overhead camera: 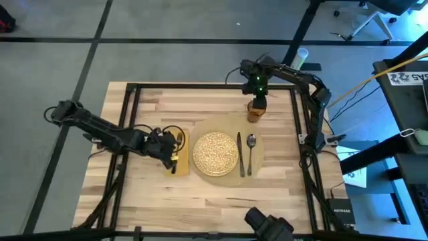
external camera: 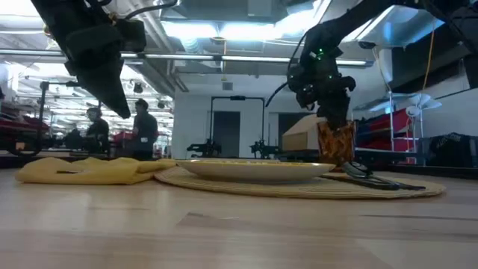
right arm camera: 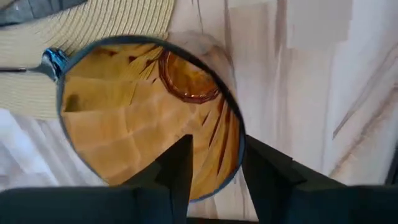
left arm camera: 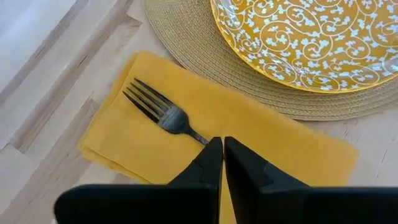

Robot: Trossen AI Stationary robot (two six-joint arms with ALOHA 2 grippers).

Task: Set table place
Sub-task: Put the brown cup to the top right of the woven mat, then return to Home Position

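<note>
The right claw [right arm camera: 214, 171] stood over an amber glass [right arm camera: 152, 106], one finger inside the rim and the other outside, still apart so that it straddled the tumbler's lip without gripping it. The glass sat at the far edge of the round woven mat [overhead camera: 224, 127], upright in the low view, its base apparently at or near the surface; contact could not be confirmed. Just nearer than the claw lay a spoon [overhead camera: 251, 150] and beside it a knife [overhead camera: 239, 152], both on the mat, with the patterned plate [overhead camera: 215, 152] next over at the mat's centre. The left claw [left arm camera: 222, 155] hovered with fingers nearly together, holding nothing, directly above the handle of a fork [left arm camera: 163, 113] resting on a yellow napkin [left arm camera: 261, 140], which lay just beside the mat on the side away from the cutlery. In judgement, the mat is thin, light and flexible and would slide or buckle if nudged; the glass is rigid, smooth and breakable, and a rim grip would suit it only if gentle. The worktop [overhead camera: 214, 201] showed open wood nearer than the setting and beyond the napkin; the black frame rail ran close behind the glass, leaving the right claw little room there.
</note>
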